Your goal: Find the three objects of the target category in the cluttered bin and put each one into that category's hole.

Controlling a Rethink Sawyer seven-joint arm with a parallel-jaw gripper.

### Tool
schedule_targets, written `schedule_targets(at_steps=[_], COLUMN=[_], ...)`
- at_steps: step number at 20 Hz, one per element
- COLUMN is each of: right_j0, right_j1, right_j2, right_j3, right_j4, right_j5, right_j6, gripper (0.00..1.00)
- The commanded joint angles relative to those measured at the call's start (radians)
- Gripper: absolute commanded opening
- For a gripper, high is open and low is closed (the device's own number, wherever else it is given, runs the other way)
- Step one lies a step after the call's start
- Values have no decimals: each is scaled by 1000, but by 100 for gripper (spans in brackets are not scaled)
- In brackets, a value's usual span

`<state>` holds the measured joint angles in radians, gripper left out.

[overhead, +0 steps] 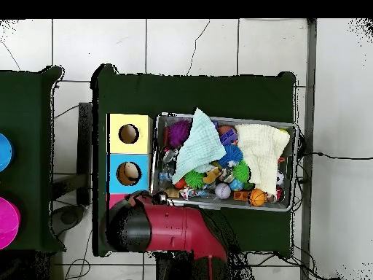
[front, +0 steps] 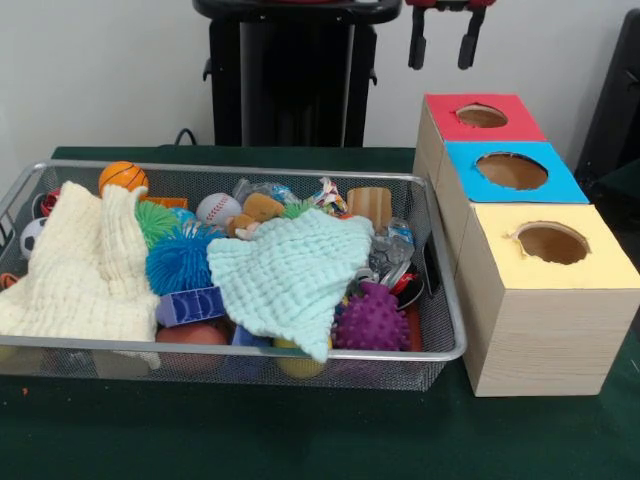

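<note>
A cream cloth (front: 80,265) is heaped at one end of the clutter, and a mint cloth (front: 290,275) is spread over the middle. Between them sit a blue spiky ball (front: 178,262) and a green spiky ball (front: 155,220). A purple spiky ball (front: 372,320) lies just beside the mint cloth's edge. A small basketball (front: 123,177) and a baseball (front: 217,208) rest along the far side. The red-topped box (front: 480,118) and yellow-topped box (front: 545,290) stand on the green tabletop (front: 300,430).

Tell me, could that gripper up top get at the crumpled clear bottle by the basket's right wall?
Probably yes: the gripper hangs open above, and the bottle lies uncovered between the mint cloth and the basket wall, though closely crowded.
</note>
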<state>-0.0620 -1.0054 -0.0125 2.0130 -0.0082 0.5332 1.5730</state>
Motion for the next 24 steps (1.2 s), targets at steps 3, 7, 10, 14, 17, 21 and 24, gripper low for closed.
schedule_targets(at_steps=[3, 7, 10, 14, 17, 21, 24], right_j0=[18, 28, 25, 16, 7, -18, -57], right_j1=[229, 295, 294, 244, 238, 240, 241], right_j2=[-20, -34, -40, -39, -36, -27, -14], right_j3=[-255, -322, -328, -286, -299, -314, -328], right_j4=[-29, -26, -27, -25, -29, -38, -45], right_j5=[-76, -94, -93, -83, -69, -68, -64], right_j6=[187, 182, 170, 154, 135, 107, 73], gripper=[100, 100, 100, 100, 100, 100, 100])
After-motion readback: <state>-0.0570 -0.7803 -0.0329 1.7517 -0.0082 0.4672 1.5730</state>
